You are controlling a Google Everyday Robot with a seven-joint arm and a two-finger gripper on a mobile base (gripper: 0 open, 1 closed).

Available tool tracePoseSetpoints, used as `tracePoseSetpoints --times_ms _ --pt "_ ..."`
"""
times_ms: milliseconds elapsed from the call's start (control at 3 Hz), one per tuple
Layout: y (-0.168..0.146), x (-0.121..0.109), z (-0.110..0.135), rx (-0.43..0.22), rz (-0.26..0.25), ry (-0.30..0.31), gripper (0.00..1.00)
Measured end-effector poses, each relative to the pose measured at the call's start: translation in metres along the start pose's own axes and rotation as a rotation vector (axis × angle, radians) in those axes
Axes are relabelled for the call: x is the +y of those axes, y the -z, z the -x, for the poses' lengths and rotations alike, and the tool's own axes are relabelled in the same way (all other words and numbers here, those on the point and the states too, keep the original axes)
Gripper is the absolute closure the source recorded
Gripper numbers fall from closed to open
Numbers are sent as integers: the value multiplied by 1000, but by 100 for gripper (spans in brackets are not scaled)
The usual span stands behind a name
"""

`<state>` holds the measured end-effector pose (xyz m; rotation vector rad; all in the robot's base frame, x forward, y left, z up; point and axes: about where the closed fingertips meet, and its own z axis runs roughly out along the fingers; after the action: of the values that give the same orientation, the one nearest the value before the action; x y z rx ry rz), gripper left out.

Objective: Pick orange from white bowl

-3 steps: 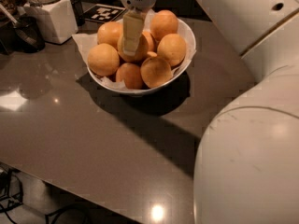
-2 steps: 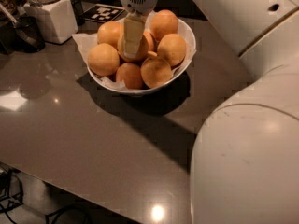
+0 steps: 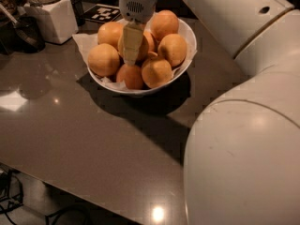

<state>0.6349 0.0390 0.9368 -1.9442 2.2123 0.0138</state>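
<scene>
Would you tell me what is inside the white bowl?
The white bowl holds oranges piled on crinkled paper. The claw covers part of the middle orange; the bowl's bottom is hidden.

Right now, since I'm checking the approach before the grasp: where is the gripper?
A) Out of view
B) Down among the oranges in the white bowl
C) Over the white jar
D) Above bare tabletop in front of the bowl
B: the gripper points down into the middle of the white bowl, right at the centre orange, away from the white jar.
</scene>
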Motion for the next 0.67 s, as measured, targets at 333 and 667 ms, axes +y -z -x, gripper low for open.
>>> tracePoseSetpoints --times_ms 333,667 --pt "-6 3 -1 -3 6 11 45" --pt "-6 3 -1 -3 7 12 69"
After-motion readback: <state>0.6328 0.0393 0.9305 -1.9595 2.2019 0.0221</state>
